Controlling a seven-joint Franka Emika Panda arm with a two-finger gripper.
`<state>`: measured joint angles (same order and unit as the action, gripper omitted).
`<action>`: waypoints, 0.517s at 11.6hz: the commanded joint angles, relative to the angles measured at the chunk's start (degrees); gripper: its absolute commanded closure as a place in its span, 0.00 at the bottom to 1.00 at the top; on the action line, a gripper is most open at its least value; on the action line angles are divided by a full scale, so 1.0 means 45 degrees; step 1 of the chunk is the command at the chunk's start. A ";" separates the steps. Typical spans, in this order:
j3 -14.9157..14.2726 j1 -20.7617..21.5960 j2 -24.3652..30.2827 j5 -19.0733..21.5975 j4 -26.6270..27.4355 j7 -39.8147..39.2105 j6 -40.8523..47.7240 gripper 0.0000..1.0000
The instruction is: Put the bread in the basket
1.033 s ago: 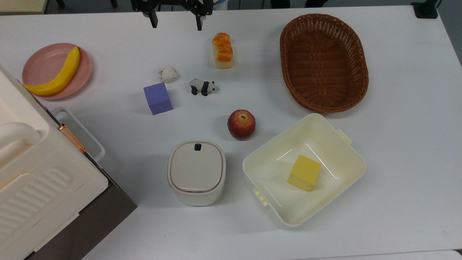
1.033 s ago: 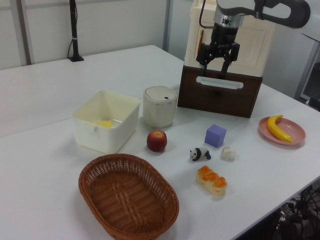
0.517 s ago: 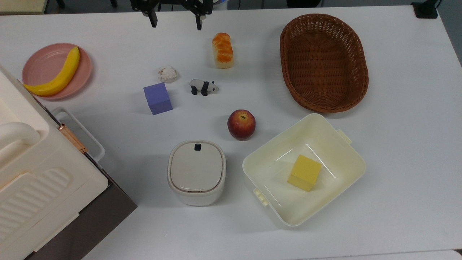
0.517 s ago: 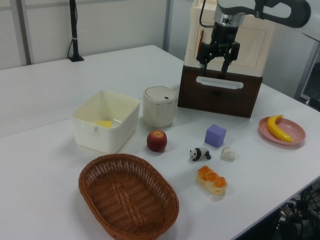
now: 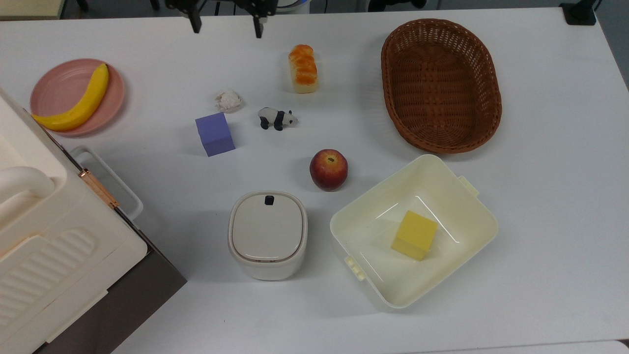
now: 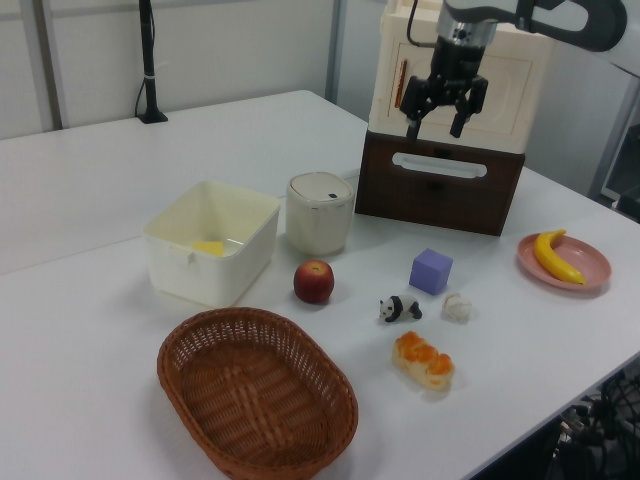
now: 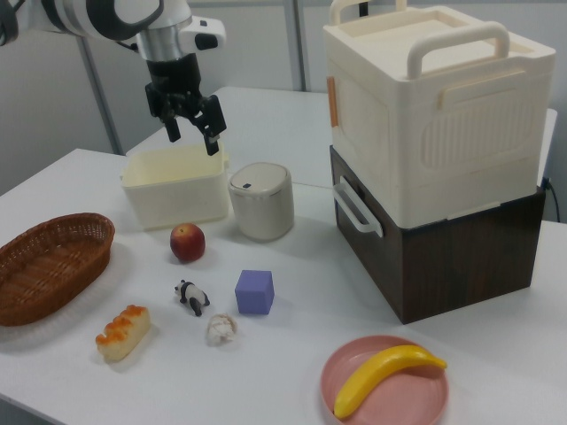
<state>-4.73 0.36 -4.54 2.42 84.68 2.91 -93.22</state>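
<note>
**Loaf on Table, Gripper Raised and Spread**

A white table [image 5: 540, 196] carries all the items; pale wall panels stand behind it in the left view and the right view.

The bread [image 5: 303, 68] lies flat on the table, glazed top upward, long axis running up and down the top view. It rests apart from every other item. The wicker basket [image 5: 441, 84] stands to the top view's right of the bread, with bare table between them. In the left view the bread [image 6: 424, 362] lies to the right of the basket [image 6: 257, 404]; in the right view the bread [image 7: 122, 332] lies below the basket [image 7: 51, 263].

The gripper [image 6: 439, 114] hangs in the air above the table, holding nothing, its two fingers spread wide and pointing down. In the top view the gripper [image 5: 227, 27] sits at the upper edge, to the upper left of the bread and well apart from it.

Other items on the table:
- A toy panda [image 5: 277, 118] and a white crumpled wad [image 5: 228, 100], near the bread.
- A purple cube [image 5: 214, 133].
- A red apple [image 5: 328, 169].
- A lidded cream canister [image 5: 268, 234].
- A cream square tub [image 5: 471, 211] containing a yellow cube [image 5: 414, 235].
- A pink plate [image 5: 59, 88] bearing a banana [image 5: 78, 103].
- A cream box stacked on a dark brown box [image 7: 443, 150].
</note>
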 commanded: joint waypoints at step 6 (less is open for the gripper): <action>-0.0102 0.0212 -0.0494 0.0027 -0.0281 -0.0043 0.0865 0.00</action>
<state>-4.78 0.74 -6.37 2.41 84.43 2.78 -93.22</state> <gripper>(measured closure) 0.000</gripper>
